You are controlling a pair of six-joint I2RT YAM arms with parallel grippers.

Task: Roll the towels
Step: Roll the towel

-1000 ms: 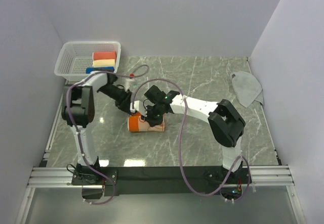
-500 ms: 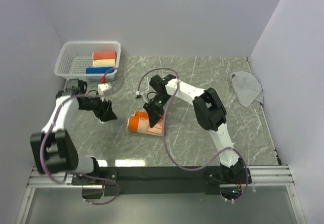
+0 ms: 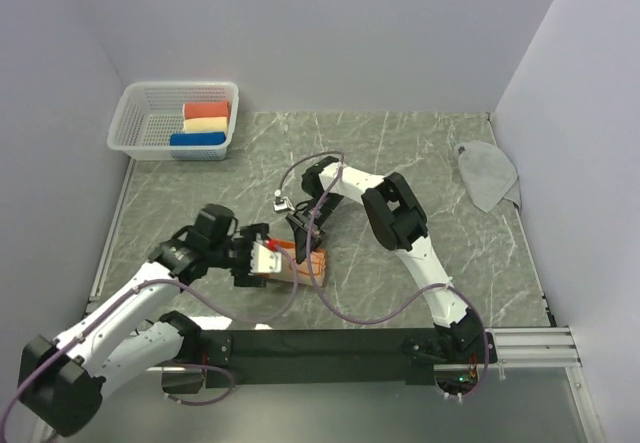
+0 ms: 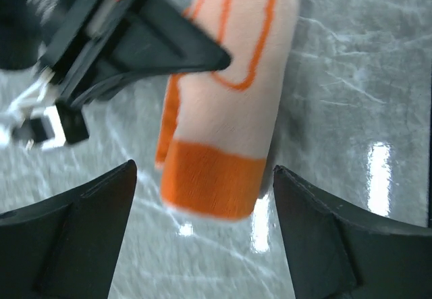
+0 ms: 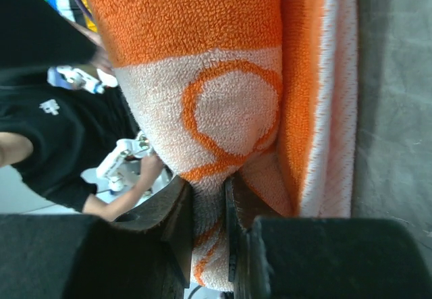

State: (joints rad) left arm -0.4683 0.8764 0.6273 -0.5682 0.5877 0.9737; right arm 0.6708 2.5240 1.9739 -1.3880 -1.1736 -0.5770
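Moved: left gripper, rightward to orange towel at frame centre.
Left side: gripper wide open, straddling roll.
Right side: right gripper pinched onto towel fold.

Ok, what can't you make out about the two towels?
Top view: the left gripper and right gripper cover much of the orange towel.
Left wrist view: the roll's far end is cut off by the top edge.
Right wrist view: too close, only a patch shows.
Grey towel: top view only, too small to judge its folds.
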